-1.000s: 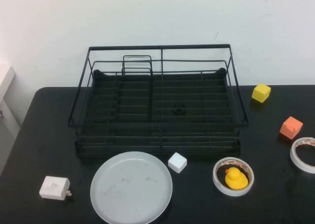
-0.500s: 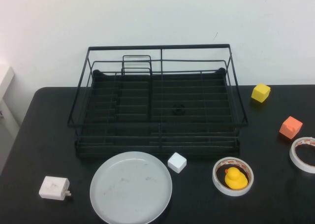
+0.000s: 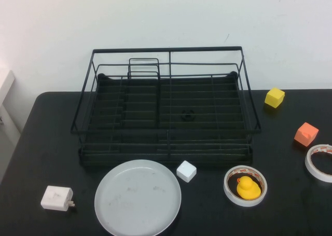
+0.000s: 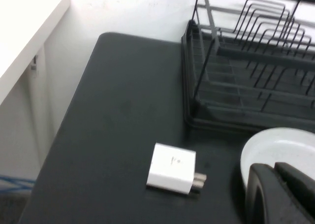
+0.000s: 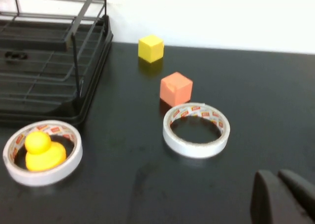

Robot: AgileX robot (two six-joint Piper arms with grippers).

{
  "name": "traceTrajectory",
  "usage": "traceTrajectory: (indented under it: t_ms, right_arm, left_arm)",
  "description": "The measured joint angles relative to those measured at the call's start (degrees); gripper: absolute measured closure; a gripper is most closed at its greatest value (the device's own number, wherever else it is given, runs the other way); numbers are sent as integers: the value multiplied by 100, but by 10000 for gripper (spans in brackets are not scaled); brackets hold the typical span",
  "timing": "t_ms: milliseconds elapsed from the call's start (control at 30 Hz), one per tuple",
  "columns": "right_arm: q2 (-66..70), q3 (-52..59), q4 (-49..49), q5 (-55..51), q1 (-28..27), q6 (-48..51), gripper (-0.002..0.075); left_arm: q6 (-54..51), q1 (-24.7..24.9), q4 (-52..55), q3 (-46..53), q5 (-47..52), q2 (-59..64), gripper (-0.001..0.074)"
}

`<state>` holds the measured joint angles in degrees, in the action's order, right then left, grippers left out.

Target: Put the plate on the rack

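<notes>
Plate (image 3: 138,197): one, lying flat on the black table (image 3: 41,142) just in front of the rack (image 3: 168,109), nearer my left side, its rim close to the rack's front rail but not touching it. One rack, black wire, stands at the back centre of the table, with nothing resting inside it.

Counted items: three cubes, namely one white cube (image 3: 187,171) just beside the plate's far right edge, one yellow cube (image 3: 275,97) and one orange cube (image 3: 306,134) to the right of the rack. Two tape rolls: one (image 3: 245,185) in front of the rack's right corner with the single yellow rubber duck (image 3: 248,188) sitting inside its ring, the other (image 3: 319,162) at the table's right edge, near the orange cube. One white charger plug (image 3: 57,198) lies to the left of the plate, apart from it.

My left gripper (image 4: 283,192) appears only in the left wrist view, hanging above the table close by the plate's edge, its fingers pressed together and holding nothing. My right gripper (image 5: 283,194) appears only in the right wrist view, above bare table near the ring-only tape roll, fingers likewise closed on nothing.

Compared with the frames half a second and one second earlier, the high view shows every object in the same place; no arm has entered that view.
</notes>
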<state>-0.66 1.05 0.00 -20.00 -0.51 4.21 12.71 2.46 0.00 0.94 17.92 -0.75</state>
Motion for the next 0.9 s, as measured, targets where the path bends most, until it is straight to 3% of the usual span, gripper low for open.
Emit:
traceTrajectory:
  t_ms: [133, 367, 600, 900]
  right_arm:
    - [0, 54, -43, 446, 0, 0, 728]
    - [0, 55, -81, 3077, 0, 0, 728]
    - [0, 55, -102, 5323, 0, -121, 728]
    - [0, 55, 0, 6148, 0, -452, 728]
  left_arm:
    - [12, 0, -113, 21, -467, 0, 738]
    - [34, 0, -106, 21, -3243, 0, 738]
    - [44, 0, -83, 21, -5379, 0, 738]
    - [546, 0, -75, 21, -5918, -12, 738]
